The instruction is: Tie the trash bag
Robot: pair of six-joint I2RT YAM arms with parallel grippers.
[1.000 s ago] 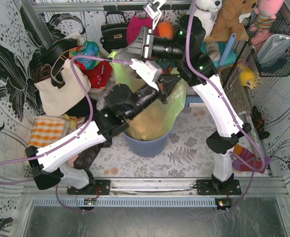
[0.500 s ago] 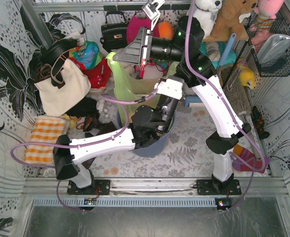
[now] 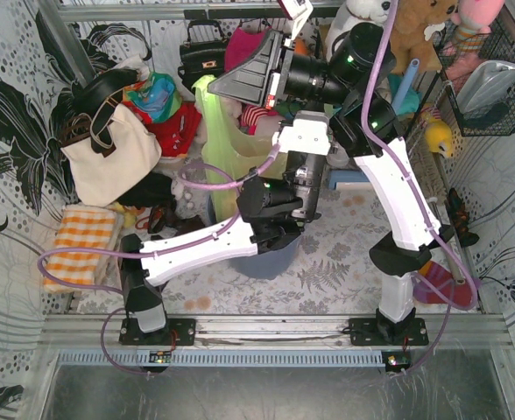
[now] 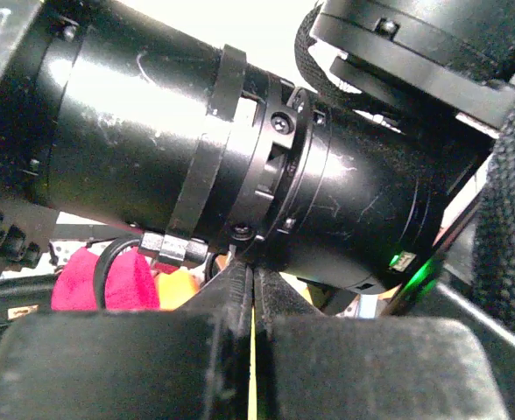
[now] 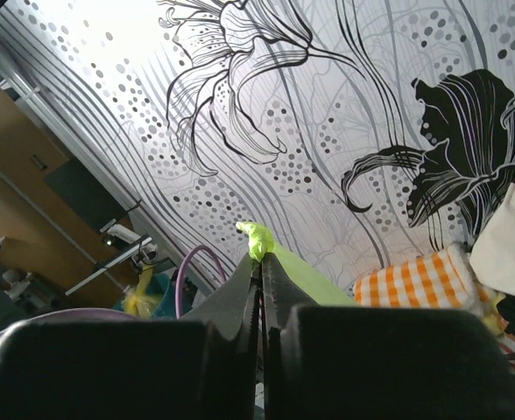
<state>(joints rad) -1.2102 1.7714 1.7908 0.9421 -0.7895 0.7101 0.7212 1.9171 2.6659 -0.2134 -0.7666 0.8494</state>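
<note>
Above the blue-grey round bin, thin translucent lime-green plastic trash bag stands stretched upward. Right gripper pinches 1 corner; left gripper closed on a lime sliver. Judged light, limp, slippery, tearable: grip bunched corners.

There are two arms, left arm and right arm, one trash bag, one round bin, one white tote bag, one black handbag, one orange-checked cloth and three plush toys.
</note>
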